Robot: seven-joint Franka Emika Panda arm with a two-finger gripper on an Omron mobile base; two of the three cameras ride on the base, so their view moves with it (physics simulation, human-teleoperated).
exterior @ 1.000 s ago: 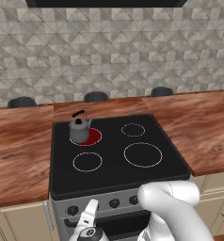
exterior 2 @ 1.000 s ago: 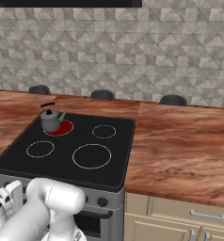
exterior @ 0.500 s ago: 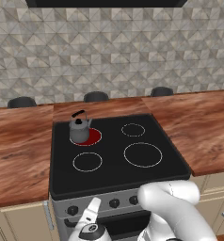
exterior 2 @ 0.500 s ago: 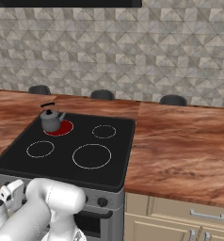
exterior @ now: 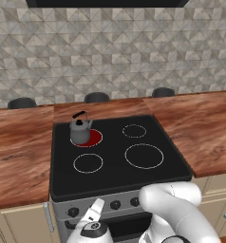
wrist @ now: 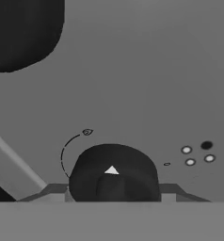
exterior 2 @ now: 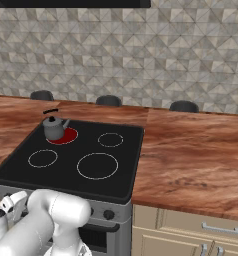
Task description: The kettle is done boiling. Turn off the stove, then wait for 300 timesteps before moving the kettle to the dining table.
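Plainly, one kettle (exterior: 80,131) sits on one of the stove's (exterior: 116,166) four burners; fingers' grip perhaps on a knob (wrist: 113,175), unclear.

kettle (exterior: 80,131) on stove (exterior: 116,175), other burners free

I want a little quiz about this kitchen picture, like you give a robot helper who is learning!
1. True or false: the kettle sits on a burner that glows red.
2. How many white-ringed burners on the stove are dark? A) one B) three C) four
3. Fill in: in the hand view, the gripper points at a black ____ on the stove's grey front.

Key: 1 true; 2 B; 3 knob.
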